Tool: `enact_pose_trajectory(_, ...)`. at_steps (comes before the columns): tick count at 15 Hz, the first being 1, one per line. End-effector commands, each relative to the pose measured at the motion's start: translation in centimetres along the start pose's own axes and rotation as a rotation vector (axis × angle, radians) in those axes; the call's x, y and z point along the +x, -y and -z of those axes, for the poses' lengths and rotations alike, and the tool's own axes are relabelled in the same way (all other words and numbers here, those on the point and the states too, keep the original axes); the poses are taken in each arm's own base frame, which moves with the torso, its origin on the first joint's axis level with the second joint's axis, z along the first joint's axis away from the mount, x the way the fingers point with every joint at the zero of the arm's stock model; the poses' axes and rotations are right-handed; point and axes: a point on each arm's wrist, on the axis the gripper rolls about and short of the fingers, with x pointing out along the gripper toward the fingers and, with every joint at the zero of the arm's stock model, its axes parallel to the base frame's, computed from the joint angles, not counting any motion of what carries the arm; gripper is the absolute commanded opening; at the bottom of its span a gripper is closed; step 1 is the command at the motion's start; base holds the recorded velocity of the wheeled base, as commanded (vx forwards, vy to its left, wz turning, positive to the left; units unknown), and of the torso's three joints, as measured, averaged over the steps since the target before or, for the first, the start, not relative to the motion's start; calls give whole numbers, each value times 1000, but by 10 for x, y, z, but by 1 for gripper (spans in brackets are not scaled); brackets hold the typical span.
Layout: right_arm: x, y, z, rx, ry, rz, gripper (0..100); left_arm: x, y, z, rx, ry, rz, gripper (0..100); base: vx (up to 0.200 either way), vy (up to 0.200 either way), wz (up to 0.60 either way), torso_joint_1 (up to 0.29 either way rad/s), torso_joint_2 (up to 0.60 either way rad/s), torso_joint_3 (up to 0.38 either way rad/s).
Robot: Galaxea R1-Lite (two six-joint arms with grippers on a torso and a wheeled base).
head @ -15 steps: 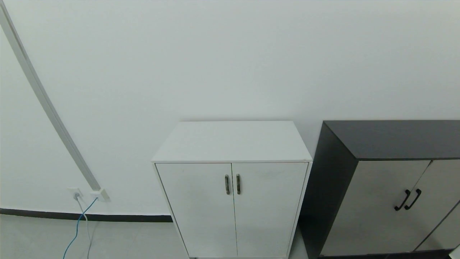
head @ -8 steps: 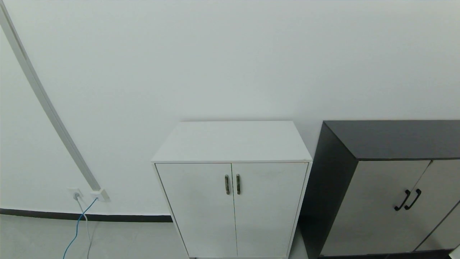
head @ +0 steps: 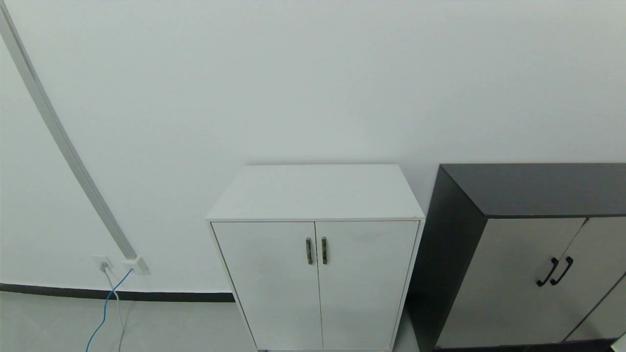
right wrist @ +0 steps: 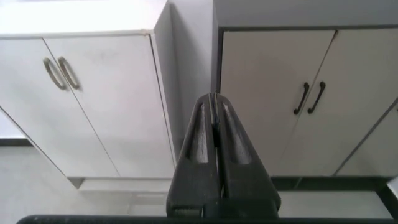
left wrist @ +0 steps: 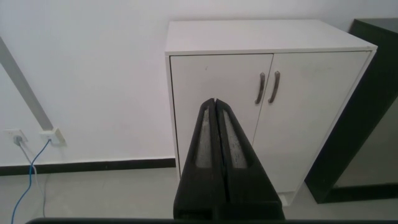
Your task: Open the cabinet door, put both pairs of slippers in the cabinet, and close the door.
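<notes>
A white two-door cabinet (head: pixel 315 274) stands against the wall with both doors closed and two metal handles (head: pixel 316 251) at the centre seam. The left wrist view has the same cabinet (left wrist: pixel 267 106) ahead of my left gripper (left wrist: pixel 215 102), whose fingers are pressed together with nothing between them. My right gripper (right wrist: pixel 214 98) is likewise shut and empty, hanging in front of the gap between the white cabinet (right wrist: pixel 87 93) and the dark one beside it.
A dark cabinet (head: pixel 528 254) with grey doors and black handles (head: pixel 555 272) stands directly to the right of the white one. On the left wall are a slanted cable duct (head: pixel 63 142), sockets (head: pixel 120 265) and a blue cable (head: pixel 105 308) trailing to the floor.
</notes>
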Motion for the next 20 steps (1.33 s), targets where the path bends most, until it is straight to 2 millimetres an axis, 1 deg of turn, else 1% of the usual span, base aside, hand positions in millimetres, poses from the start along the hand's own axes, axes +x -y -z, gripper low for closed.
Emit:
enact_pose_trajectory(1,-4,-1,1,22,47,-2,0,0,0,0,0,-1,0,0,0,0,0,0,0,0)
enact_pose_trajectory(3,-4,0,1,60,52,11,0,0,0,0,0,-1,0,0,0,0,0,0,0,0)
enact_pose_trajectory(20,-4,0,1,54,52,10,0,0,0,0,0,-1,0,0,0,0,0,0,0,0)
